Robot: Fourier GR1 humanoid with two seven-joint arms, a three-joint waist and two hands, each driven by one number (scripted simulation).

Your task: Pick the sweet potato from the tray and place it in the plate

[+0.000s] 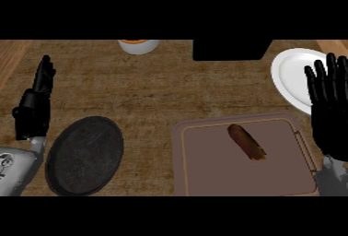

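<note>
A brown sweet potato [246,142] lies slantwise in the middle of the brown tray [204,170] at the lower right. A white plate [291,73] sits at the far right, partly hidden behind my right hand [330,120]. That hand is open, fingers straight and pointing up, to the right of the tray and apart from the sweet potato. At the left edge my left hand [34,108] rests open, fingers up, holding nothing.
A dark round plate [85,156] lies at the lower left between my left arm and the tray. A white cup [138,45] stands at the counter's far edge, with a black box [228,50] to its right.
</note>
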